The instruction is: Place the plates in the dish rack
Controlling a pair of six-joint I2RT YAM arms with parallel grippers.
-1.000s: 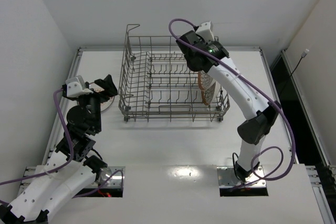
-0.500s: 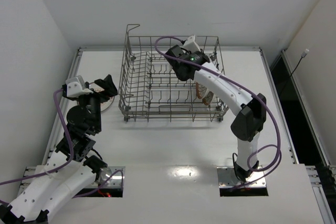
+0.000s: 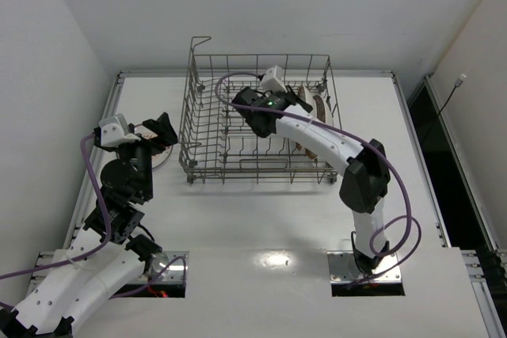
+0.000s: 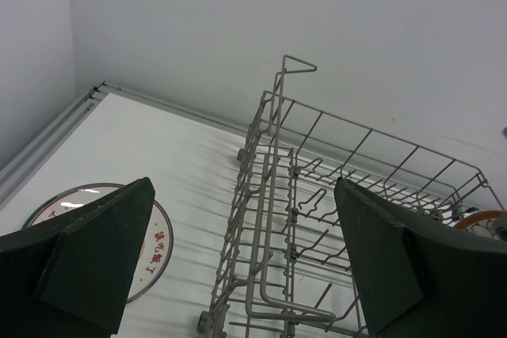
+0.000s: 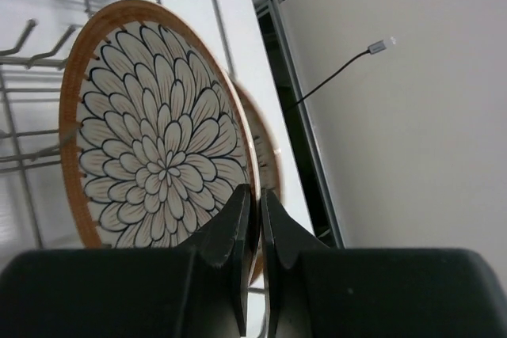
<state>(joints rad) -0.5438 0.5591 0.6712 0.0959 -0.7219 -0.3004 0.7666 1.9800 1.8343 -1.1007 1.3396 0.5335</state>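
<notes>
Large rectangular grey wire dish rack [image 3: 207, 108], at 12 o'clock on the white surface [image 3: 261, 211]: a round brown-rimmed petal-pattern ceramic plate [image 5: 158, 156] stands on edge among the tines toward the rack's 2 o'clock corner, with a second brown-rimmed plate [image 5: 266, 162] upright just behind it. Right claw [image 5: 253, 203], inside the rack: fingers closed on the petal plate's rim, holding it between them. Left claw [image 4: 243, 187]: fingers spread wide, hanging over a third round white plate [image 4: 161, 247] with a red-brown ring, which lies flat on the surface at the rack's 9 o'clock.
</notes>
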